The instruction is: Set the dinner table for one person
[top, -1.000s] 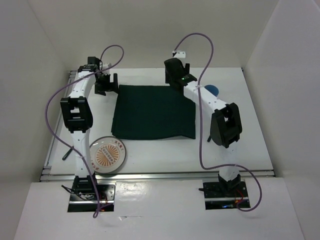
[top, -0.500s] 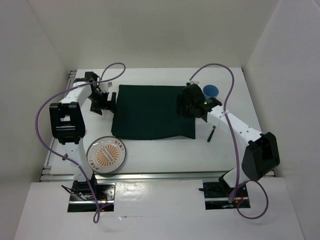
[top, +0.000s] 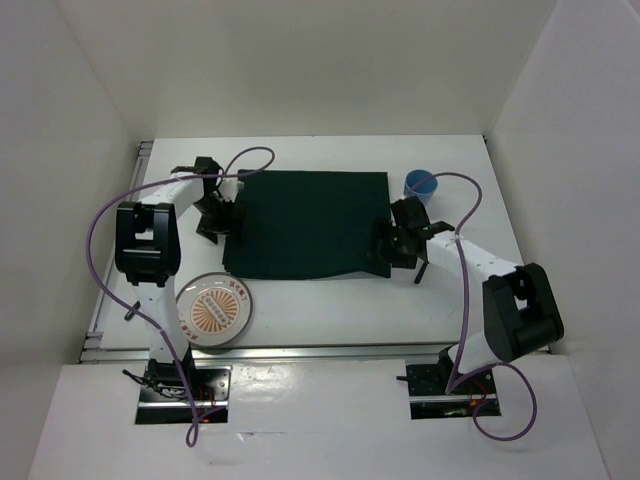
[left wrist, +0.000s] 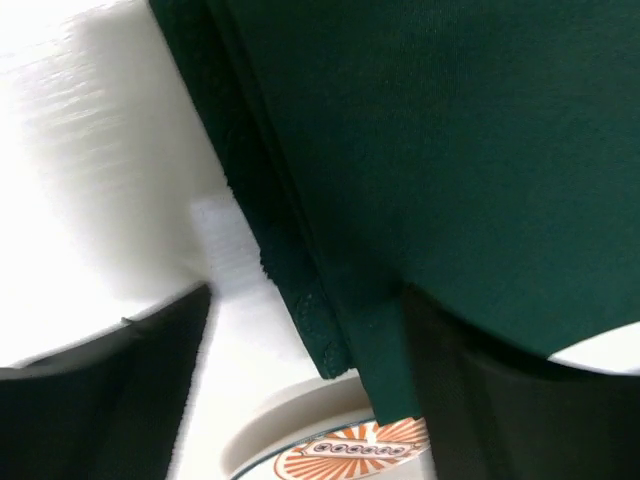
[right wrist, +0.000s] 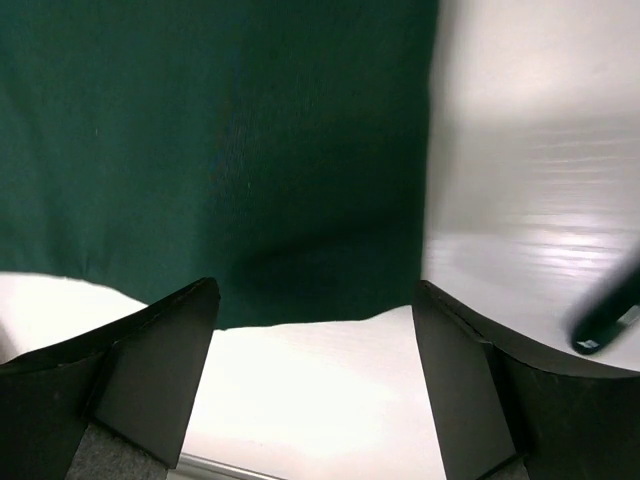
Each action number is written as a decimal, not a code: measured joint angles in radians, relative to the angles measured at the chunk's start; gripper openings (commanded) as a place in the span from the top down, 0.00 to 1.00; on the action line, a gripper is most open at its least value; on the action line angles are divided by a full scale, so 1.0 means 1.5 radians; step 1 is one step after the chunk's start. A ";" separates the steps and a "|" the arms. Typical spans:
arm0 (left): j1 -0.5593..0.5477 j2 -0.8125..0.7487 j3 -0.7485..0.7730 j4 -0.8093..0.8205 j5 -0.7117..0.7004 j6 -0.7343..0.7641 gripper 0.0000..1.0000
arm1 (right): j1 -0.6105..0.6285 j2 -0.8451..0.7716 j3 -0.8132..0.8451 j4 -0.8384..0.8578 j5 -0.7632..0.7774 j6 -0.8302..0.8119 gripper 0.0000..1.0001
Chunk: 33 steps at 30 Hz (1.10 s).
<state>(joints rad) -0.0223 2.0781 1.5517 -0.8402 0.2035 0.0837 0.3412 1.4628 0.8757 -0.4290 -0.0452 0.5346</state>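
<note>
While both arms were extended over the dinner table (top: 300,300), each gripper stood at one side edge of the dark green cloth mat (top: 310,222). The mat lay flat on the middle of the white tabletop.

**Left arm.** The left gripper (top: 222,224) was positioned at the mat's left edge, toward the near corner. In the left wrist view its two dark fingers (left wrist: 100,390) were set wide apart, with the mat's hem (left wrist: 300,300) running between them. Whether either finger touched the cloth could not be determined. No object was held.

**Right arm.** The right gripper (top: 390,255) was positioned at the mat's near right corner. In the right wrist view its fingers (right wrist: 150,380) were spread wide, and the mat's corner and a strip of bare table appeared in the gap. Nothing was gripped.

**Other items.**
- A round plate (top: 213,309) with an orange sunburst pattern lay on the table near the left arm, just off the mat's near left corner.
- A blue cup (top: 421,184) stood just beyond the mat's far right corner.
- A slim dark utensil (top: 422,270) lay on the table just right of the right gripper, off the mat.
- A metal rail (top: 320,350) ran along the table's near edge.
</note>
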 measured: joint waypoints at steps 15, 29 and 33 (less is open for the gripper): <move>-0.009 0.032 0.025 -0.018 0.043 0.020 1.00 | -0.019 0.052 -0.089 0.243 -0.120 0.005 0.51; -0.010 0.036 0.045 -0.031 0.041 0.033 1.00 | 0.048 0.041 0.035 0.253 -0.102 -0.024 1.00; -0.010 0.039 0.066 -0.030 0.032 0.033 1.00 | 0.072 0.055 0.075 0.259 -0.102 -0.036 1.00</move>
<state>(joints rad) -0.0368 2.1368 1.6512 -0.8856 0.2516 0.1326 0.4496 1.5459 0.9886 -0.0406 -0.1989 0.4808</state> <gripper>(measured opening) 0.009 0.008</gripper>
